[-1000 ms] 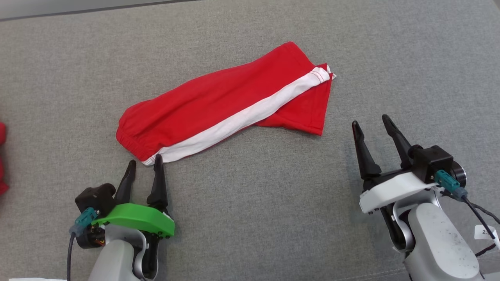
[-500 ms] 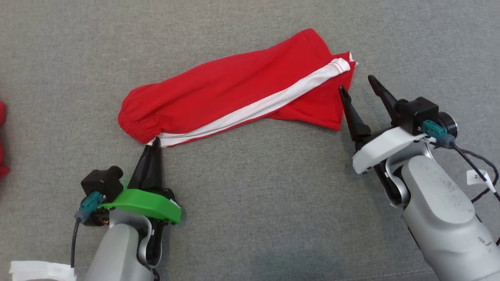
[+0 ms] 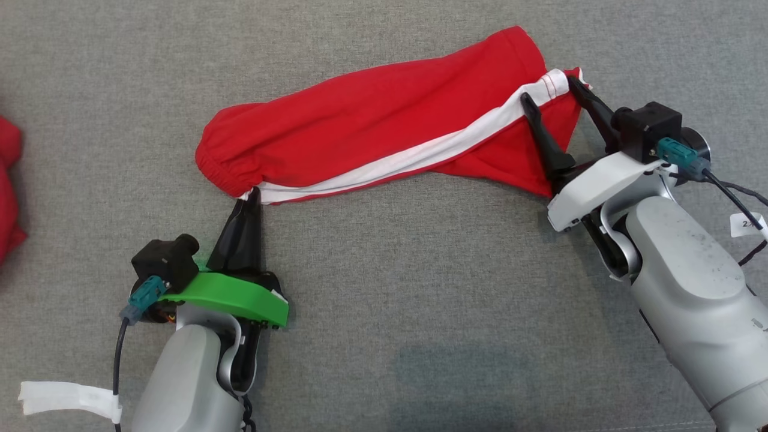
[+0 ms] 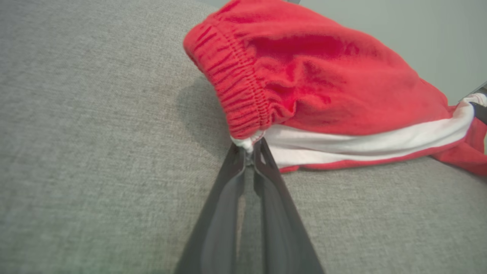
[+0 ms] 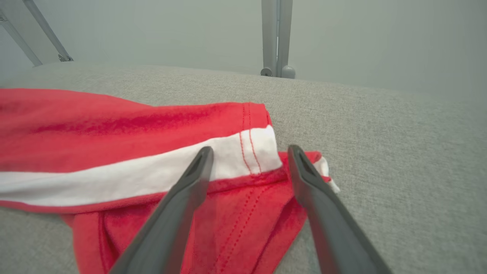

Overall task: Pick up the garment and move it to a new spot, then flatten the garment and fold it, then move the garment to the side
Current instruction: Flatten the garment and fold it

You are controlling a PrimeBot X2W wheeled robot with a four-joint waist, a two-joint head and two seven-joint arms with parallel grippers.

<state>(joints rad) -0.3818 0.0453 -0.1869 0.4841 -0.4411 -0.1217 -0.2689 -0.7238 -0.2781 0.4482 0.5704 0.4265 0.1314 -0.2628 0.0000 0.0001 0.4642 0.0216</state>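
The garment (image 3: 384, 129) is a pair of red shorts with a white side stripe, lying folded lengthwise across the grey padded surface. My left gripper (image 3: 255, 193) is shut on the white corner at the waistband end; the left wrist view shows the garment (image 4: 323, 80) pinched between the closed tips of the left gripper (image 4: 250, 145). My right gripper (image 3: 549, 90) stands open over the hem end, one finger on each side of the white stripe. In the right wrist view the garment's hem (image 5: 255, 148) lies between the spread tips of the right gripper (image 5: 249, 152).
Another red cloth (image 3: 9, 186) lies at the far left edge. A white tag (image 3: 66, 399) hangs by the left forearm. Grey padded surface (image 3: 420, 288) stretches all around. A metal post (image 5: 276, 38) stands beyond the far edge.
The left gripper closed on the waistband corner. The right gripper moved down and forward from beside the garment to straddle its hem end. The head camera shifted too.
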